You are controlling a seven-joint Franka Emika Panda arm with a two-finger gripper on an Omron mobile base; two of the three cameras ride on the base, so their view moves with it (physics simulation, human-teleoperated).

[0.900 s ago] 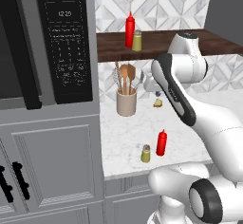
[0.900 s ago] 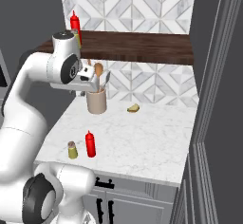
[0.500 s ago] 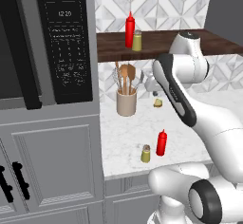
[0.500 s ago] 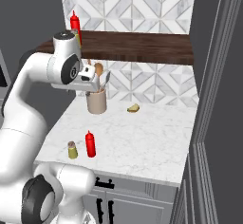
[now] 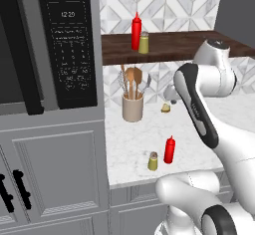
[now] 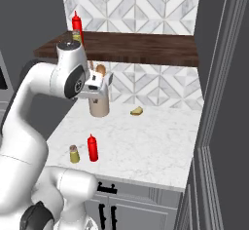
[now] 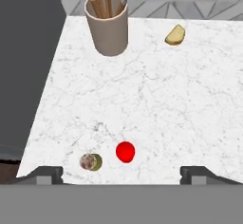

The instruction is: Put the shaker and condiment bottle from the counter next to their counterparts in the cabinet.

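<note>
Step in hand: approach, nothing grasped yet. Gripper hangs high above the tabletop, looking down and tilted toward the back wall; fingers spread wide, empty. Shaker and condiment bottle stand just beside each other near the tabletop's front edge, shaker nearer the left edge. Counterparts, a red bottle and a shaker, stand on the cabinet toward its left end. Utensil crock sits at the back.

Next move, judged: descend, centre over one item, close, lift clear.
</note>
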